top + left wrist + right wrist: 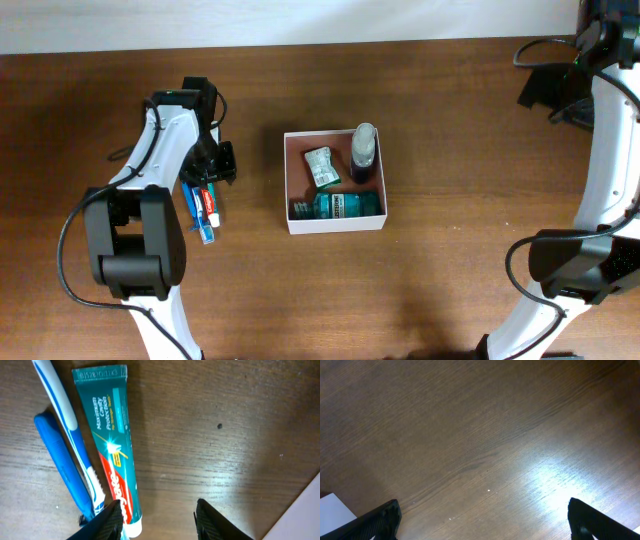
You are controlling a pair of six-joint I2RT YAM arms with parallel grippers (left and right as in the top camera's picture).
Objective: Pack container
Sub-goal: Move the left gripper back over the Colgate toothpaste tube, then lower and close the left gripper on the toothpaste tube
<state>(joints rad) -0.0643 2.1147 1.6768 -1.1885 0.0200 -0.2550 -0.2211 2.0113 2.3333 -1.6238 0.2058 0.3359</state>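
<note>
Your left gripper (157, 506) hangs low over the table (225, 420), its fingers about half apart with only bare wood between them. It holds nothing. One finger is right at the cap end of the toothpaste (112, 460); the other is over open wood, so the tube is beside the gap and not inside it.

The next thing to pack is most likely this tube. Move the gripper sideways toward it until the tube lies between both fingers, then go down. I advise gripping nearer the middle of the tube than the cap, so it does not swing when you lift. The white-blue brush (65, 415) lies just beside the tube, and the blue brush (62, 460) is on its far side. Take care that the outer finger goes into the narrow space between tube and brush and does not land on the brush or catch it. Close slowly, because the tube is soft and can slip out.

The container (335, 180) sits in the middle of the table, to the right of the left arm and well apart from the tube. It already holds the mouthwash (340, 206), a dark bottle (364, 152) and a packet (321, 166). The free floor is along its left wall, so lay the tube down there.

Your right gripper (482, 512) is fully spread over bare table and holds nothing. Leave it where it is.
</note>
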